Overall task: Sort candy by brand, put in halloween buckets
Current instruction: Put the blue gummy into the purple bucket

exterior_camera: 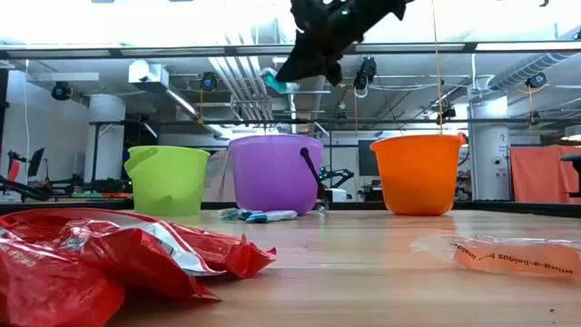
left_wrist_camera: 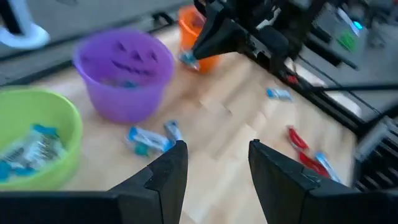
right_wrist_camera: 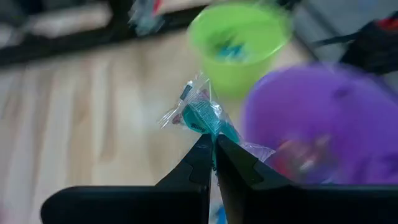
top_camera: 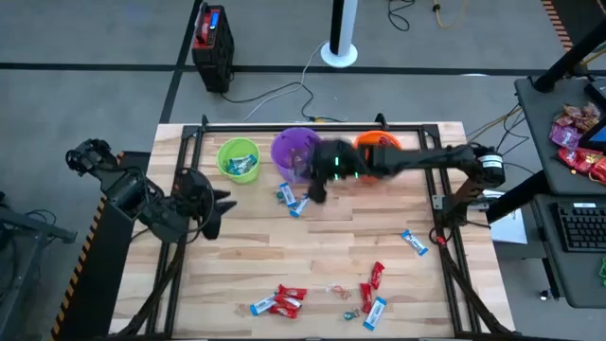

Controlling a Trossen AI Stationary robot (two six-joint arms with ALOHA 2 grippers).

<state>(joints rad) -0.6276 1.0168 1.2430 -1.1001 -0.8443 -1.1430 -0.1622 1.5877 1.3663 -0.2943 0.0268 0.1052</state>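
Three pails stand at the table's far edge: lime green [top_camera: 239,158], purple [top_camera: 296,150] and orange [top_camera: 377,144], the orange one partly under my right arm. My right gripper [right_wrist_camera: 213,149] moves fast by the purple pail's near side, shut on a small clear-wrapped teal candy [right_wrist_camera: 200,113], also seen in the low view [exterior_camera: 280,84]. My left gripper [left_wrist_camera: 214,155] moves, part open, at the table's left [top_camera: 222,204]. Blue-and-white candies [top_camera: 292,199] lie in front of the purple pail. Red and blue ones [top_camera: 284,300] lie along the near edge. My right gripper pinches the clear wrapper's twisted end [right_wrist_camera: 214,134] between its two fingertips. The fingers slant down from above and from the table's right. The candy is lifted clear and sticks out beyond the fingertips, high above the table, near the purple pail's rim height or above.
The green pail holds blue-and-white candies [left_wrist_camera: 28,149]. One blue candy [top_camera: 415,242] lies toward the right edge, with red and blue ones [top_camera: 374,284] near the front. Red wrappers [exterior_camera: 91,263] fill the low view's foreground. A heap of candy bags [top_camera: 578,137] sits on a side desk.
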